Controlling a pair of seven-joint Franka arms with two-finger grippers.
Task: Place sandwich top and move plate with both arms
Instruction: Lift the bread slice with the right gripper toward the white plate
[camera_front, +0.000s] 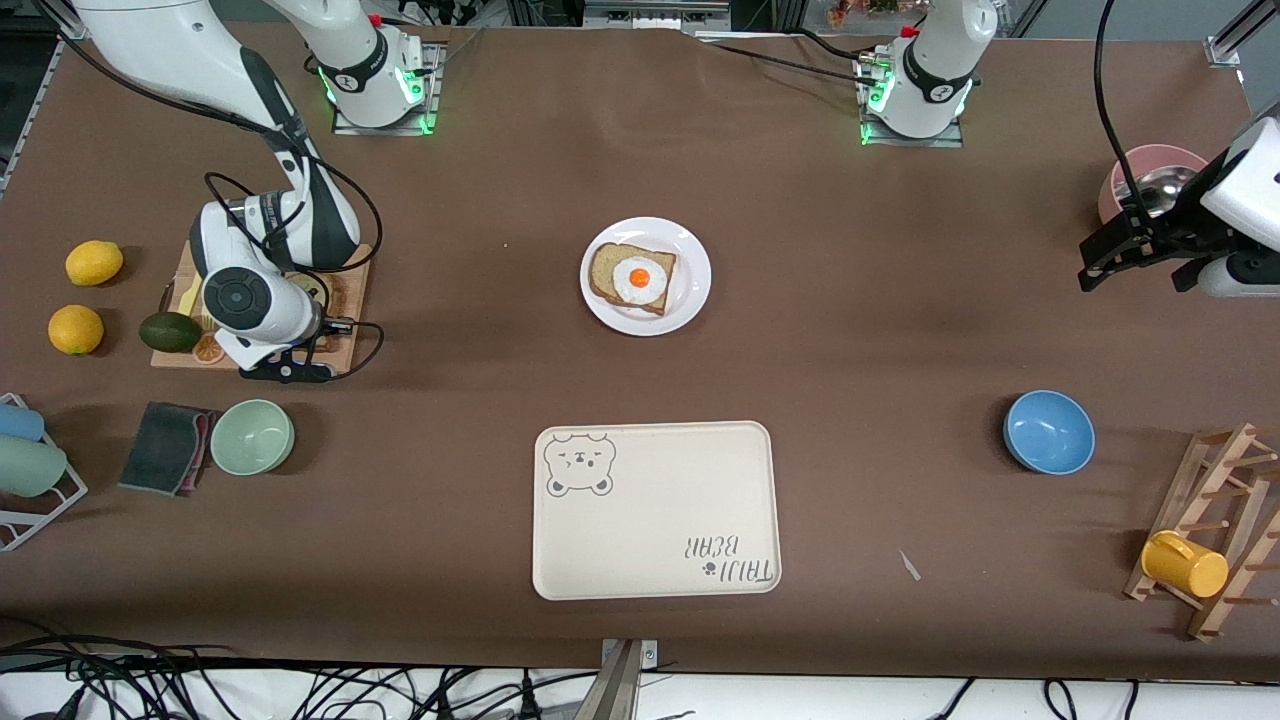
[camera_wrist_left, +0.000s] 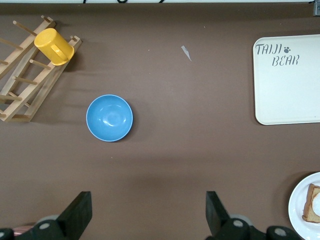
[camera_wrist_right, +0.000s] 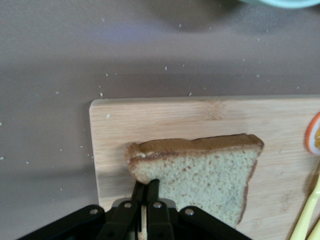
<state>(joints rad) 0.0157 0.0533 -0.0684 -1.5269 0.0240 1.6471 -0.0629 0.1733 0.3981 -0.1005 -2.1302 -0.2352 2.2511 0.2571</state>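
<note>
**Bread slice gripped on the cutting board; plate waits mid-desk**

The right gripper (camera_wrist_right: 146, 186) is lowered onto the wooden cutting board (camera_wrist_right: 165, 120) at the right arm's end of the desk (camera_front: 860, 330). Its fingers (camera_wrist_right: 152, 192) are clenched on the edge of the sandwich top (camera_wrist_right: 200, 172), which lies flat on the board with its darker crust turned away from the fingers. In the front view the slice itself is hidden under the right arm's wrist. A sliver of orange slice (camera_wrist_right: 313, 140) is seen at the board's edge, well to one side of the fingers.

The left gripper (camera_wrist_left: 145, 212) is held in the air over bare desk at the left arm's end, where the arm waits, its fingers (camera_wrist_left: 77, 212) spread wide and grasping nothing. A blue bowl (camera_wrist_left: 109, 118) sits ahead of them, with a wooden rack (camera_wrist_left: 20, 75) carrying a yellow mug (camera_wrist_left: 54, 46) past it.

The plate (camera_front: 690, 285) is set at the middle of the desk, well apart from both pairs of fingers, and bears a bread slice topped with a fried egg (camera_front: 640, 279). The cream tray (camera_front: 655, 510) lies nearer the front camera than the plate.
</note>
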